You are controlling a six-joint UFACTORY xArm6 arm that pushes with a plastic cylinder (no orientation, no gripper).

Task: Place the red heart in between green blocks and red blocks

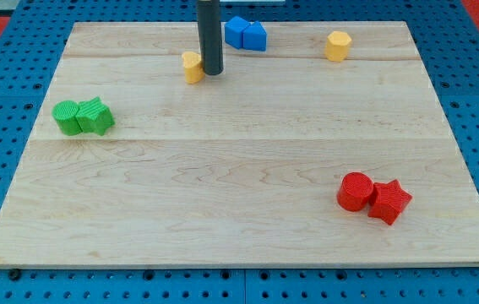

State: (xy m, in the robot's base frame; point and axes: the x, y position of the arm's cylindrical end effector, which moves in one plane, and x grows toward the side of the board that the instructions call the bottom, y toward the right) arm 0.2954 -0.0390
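Observation:
My tip (212, 73) rests near the view's top, touching the right side of a small yellow block (192, 66). Two green blocks sit together at the view's left: a rounded one (68, 117) and a star-like one (95, 116). Two red blocks touch each other at the view's lower right: a rounded one (356, 191), whose exact shape I cannot make out, and a red star (389, 202). My tip is far from both the red and the green pairs.
Two blue blocks (246, 34) sit touching at the view's top, just right of my rod. A second yellow block (338, 46) stands at the upper right. The wooden board (239, 245) lies on a blue pegboard.

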